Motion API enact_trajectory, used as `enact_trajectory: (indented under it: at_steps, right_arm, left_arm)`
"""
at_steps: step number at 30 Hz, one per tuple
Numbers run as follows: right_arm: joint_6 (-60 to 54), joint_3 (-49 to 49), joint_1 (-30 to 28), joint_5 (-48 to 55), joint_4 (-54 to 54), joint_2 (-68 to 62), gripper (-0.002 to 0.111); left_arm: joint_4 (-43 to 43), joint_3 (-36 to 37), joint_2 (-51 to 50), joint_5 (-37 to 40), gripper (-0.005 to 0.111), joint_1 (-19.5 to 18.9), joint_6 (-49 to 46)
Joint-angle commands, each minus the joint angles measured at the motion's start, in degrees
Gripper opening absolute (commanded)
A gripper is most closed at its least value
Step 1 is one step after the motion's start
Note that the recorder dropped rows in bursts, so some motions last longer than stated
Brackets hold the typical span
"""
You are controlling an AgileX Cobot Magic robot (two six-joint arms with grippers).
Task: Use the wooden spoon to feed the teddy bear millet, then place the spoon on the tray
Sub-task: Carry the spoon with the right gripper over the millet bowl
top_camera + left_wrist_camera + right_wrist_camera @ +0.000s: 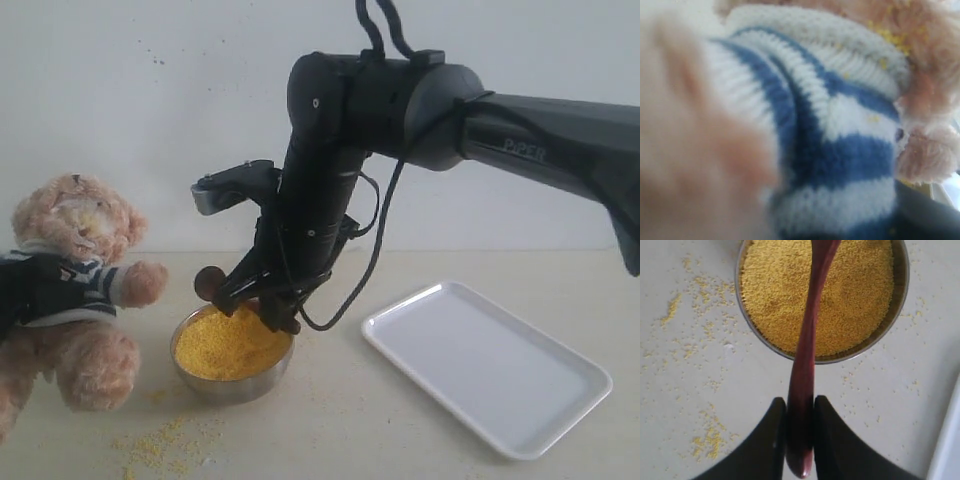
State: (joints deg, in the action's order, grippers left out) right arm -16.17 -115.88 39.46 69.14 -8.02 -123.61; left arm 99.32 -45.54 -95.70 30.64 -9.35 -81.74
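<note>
The teddy bear [70, 280] sits at the left in its striped shirt [840, 150], with yellow grains stuck to its face. My left gripper [22, 290] is a dark shape clamped into the shirt at the bear's side; plush hides its fingers. The millet [230, 345] fills a steel bowl [232, 385] beside the bear. My right gripper [800, 405] is shut on the handle of the wooden spoon [801, 430]. The spoon's head [208, 283] hangs just above the bowl's left rim, close to the bear's paw. The white tray [490, 365] lies to the right, with nothing on it.
Loose millet grains [160, 440] are scattered on the table in front of the bowl and bear, and more grains [705, 440] show around the bowl. The tray's edge [947, 450] is near the gripper. A white wall stands behind.
</note>
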Motion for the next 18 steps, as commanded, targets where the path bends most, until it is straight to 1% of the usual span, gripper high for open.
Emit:
enact_trajectory:
  at_steps: [1,5,7,8,10,13,18]
  right_arm:
    - [0.8,-1.4,0.5,0.8,4.8,-0.2,0.000]
    - [1.6,-1.4,0.5,0.8,12.8,-1.9,0.000]
    - [1.8,-1.4,0.5,0.8,10.8,-2.2,0.000]
    - [1.6,-1.4,0.6,0.8,7.2,-2.2,0.000]
    - [0.8,-1.4,1.1,0.8,4.3,-2.2,0.000]
    - [0.6,-1.4,2.4,0.8,6.3,-2.2,0.000]
    - [0.6,-1.4,3.0,0.8,5.8,-2.3,0.000]
  left_arm:
    - [0.6,-0.4,0.1,-0.4,0.004,-0.4,0.5]
    - [0.6,-0.4,0.0,-3.8,0.004,-0.4,-0.2]
    - [0.6,-0.4,0.0,-3.0,0.004,-0.4,-0.2]
    - [0.6,-0.4,-0.1,-2.2,0.004,-0.4,-0.2]
    - [0.6,-0.4,-0.1,-1.8,0.004,-0.4,-0.2]
    - [0.6,-0.4,-0.1,-1.8,0.004,-0.4,-0.4]
    - [0.6,-0.4,-0.1,-1.8,0.004,-0.4,-0.4]
